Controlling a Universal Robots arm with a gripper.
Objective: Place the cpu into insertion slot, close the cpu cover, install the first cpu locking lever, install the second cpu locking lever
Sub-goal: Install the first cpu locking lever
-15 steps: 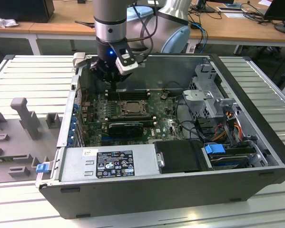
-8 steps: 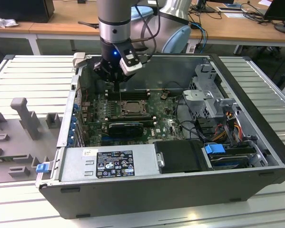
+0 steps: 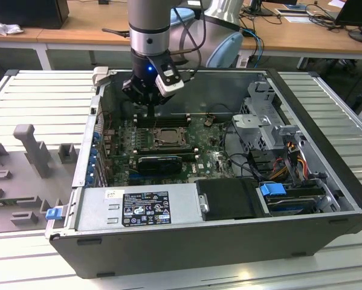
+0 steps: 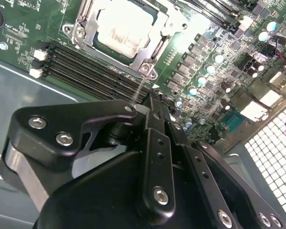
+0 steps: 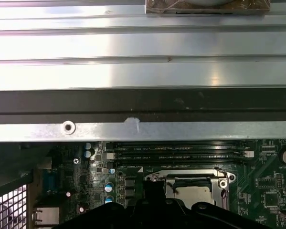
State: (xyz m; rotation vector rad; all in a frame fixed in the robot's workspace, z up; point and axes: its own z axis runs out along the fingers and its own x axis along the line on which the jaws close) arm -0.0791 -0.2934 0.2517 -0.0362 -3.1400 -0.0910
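— Where's the hand (image 3: 149, 99) now?

— Hanging inside the open computer case (image 3: 326, 181), above the memory slots (image 3: 162, 120), just off the insertion slot (image 3: 163, 138) toward 12 o'clock in the exterior view. In the second wrist view its fingers (image 4: 154, 138) look pressed together, pinching nothing I can make out.

— And the cpu?

— The cpu (image 4: 125, 29) already sits in the socket, pale top showing through the window of the cpu cover (image 4: 150, 56), which looks laid flat over it.

— What worries you?

— The 2 levers are thin. If that narrow tip comes down off-line, it could slip and scrape the green board (image 4: 214, 67) or knock the memory sticks beside it.
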